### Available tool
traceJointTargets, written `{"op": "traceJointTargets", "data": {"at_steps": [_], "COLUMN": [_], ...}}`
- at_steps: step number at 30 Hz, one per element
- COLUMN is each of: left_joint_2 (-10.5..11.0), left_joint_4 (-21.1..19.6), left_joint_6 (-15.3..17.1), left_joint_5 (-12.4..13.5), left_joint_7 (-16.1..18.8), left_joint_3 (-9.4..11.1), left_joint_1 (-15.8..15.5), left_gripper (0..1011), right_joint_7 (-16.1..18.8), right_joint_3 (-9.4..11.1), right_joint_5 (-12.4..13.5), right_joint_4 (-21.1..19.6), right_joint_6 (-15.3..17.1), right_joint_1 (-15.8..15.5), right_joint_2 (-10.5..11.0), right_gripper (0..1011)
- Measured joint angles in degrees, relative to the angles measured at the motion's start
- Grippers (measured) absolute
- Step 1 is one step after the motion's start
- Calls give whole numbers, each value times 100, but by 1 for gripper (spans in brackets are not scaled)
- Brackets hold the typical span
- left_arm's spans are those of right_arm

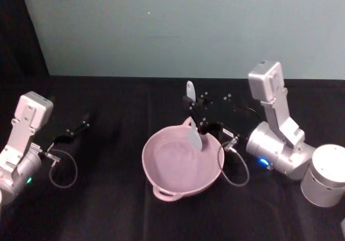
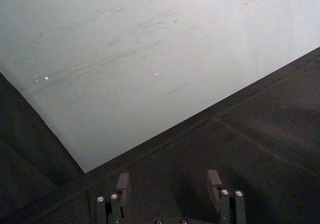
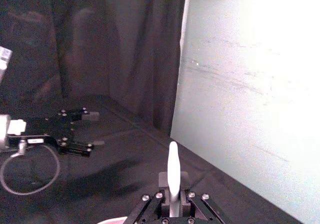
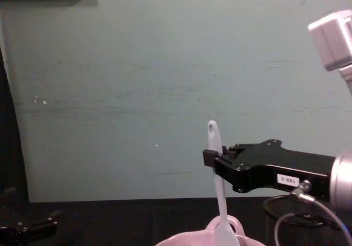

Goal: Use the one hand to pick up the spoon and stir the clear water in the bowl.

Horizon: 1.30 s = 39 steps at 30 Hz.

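The pale pink bowl sits in the middle of the black table, and its loop handle and rim show low in the chest view. My right gripper hovers over the bowl's far rim, shut on the white spoon. The spoon stands nearly upright, its holed handle tip up and its flat head down inside the bowl. In the right wrist view the handle rises from the shut right gripper. My left gripper rests open and empty at the table's left.
A pale green wall stands behind the table. A cable loop hangs by the right wrist, just right of the bowl. Another cable loop lies near the left arm. Bare black tabletop lies in front of the bowl.
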Motion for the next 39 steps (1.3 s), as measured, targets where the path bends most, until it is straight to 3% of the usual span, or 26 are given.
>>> {"op": "traceJointTargets", "data": {"at_steps": [6,10,16,23,31,39], "left_joint_2": [0,0,0,0,0,0], "left_joint_4": [0,0,0,0,0,0], "left_joint_6": [0,0,0,0,0,0], "left_joint_5": [0,0,0,0,0,0], "left_joint_7": [0,0,0,0,0,0], "left_joint_3": [0,0,0,0,0,0], "left_joint_1": [0,0,0,0,0,0], "left_gripper": [1005,1005,1005,1005,1005,1005], "right_joint_7": [121,265,420,392,125,-59], "right_joint_3": [102,14,-220,-290,-76,212], "right_joint_5": [284,467,579,535,365,260], "right_joint_4": [-357,-405,-1,507,825,481], "right_joint_6": [37,-12,-237,-579,-818,-774], "right_joint_1": [-359,-458,-279,7,156,-135], "right_joint_2": [53,-27,-325,-616,-691,-434], "right_gripper": [117,117,117,117,117,117]}}
